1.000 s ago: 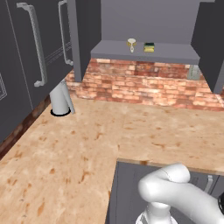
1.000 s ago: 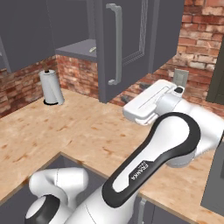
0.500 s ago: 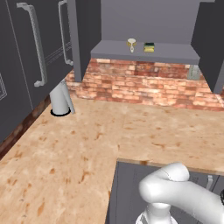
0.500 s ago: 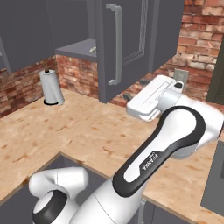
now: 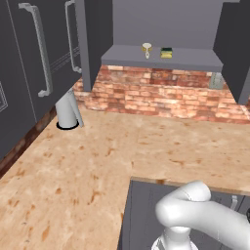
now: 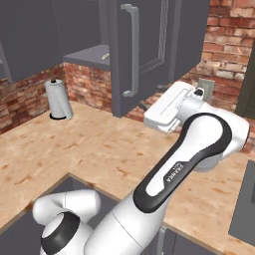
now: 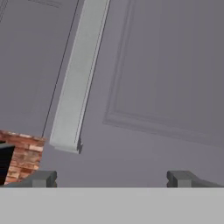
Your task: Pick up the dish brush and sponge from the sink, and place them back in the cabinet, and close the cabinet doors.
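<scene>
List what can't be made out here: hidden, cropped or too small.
- Lower cabinets: left base view, largely covered by the arm and cut by the bottom edge.
- Dish brush and sponge: on the cabinet shelf, too small for detail.
- Gripper: hand view, the space between its spread fingertips falls at the frame's edge; contact with the door unclear.

Open cabinet door (image 6: 144, 55) mid-frame; hand (image 6: 149, 107) apparently in front of it; paper towel roll (image 6: 58, 99) left.

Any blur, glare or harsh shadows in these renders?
Left base view: flat even light, no glare; the dish brush and sponge on the cabinet shelf look small and soft. Right base view: sharp, faint shading. Hand view: door handle slightly soft, no glare.
</scene>
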Tool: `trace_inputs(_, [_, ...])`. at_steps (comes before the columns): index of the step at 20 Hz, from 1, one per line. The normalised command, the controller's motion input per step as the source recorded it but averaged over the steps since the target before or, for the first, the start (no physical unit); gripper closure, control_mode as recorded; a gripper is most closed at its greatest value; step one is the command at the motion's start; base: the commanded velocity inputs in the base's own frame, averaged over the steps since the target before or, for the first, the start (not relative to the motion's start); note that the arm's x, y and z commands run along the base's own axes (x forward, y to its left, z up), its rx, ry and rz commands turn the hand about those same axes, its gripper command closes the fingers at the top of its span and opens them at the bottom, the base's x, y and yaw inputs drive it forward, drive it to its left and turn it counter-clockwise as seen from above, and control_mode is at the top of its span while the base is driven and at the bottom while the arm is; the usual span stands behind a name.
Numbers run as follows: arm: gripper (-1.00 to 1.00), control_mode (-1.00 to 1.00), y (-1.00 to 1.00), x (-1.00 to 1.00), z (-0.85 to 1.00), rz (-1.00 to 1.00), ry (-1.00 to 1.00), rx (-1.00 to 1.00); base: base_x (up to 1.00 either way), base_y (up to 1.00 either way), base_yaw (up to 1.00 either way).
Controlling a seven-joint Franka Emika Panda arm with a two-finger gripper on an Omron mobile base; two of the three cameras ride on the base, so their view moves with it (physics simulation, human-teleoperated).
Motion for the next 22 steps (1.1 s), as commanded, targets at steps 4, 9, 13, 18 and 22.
trace_inputs(4, [-1.0,-1.0,0.22,0.03,0.0,0.01,0.0,0.08,0.0,0.0,0.0])
trace_inputs(9, [-1.0,-1.0,0.21,0.02,0.0,0.0,0.01,0.08,0.0,0.0,0.0])
trace_inputs(13, [-1.0,-1.0,0.3,0.06,0.0,0.0,0.0,0.05,0.0,0.0,0.0])
trace_inputs(18, [-1.0,-1.0,0.25,0.15,0.0,0.0,0.0,0.03,0.0,0.0,0.0])
trace_inputs(22, [-1.0,-1.0,0.21,0.24,0.0,0.0,0.0,0.03,0.0,0.0,0.0])
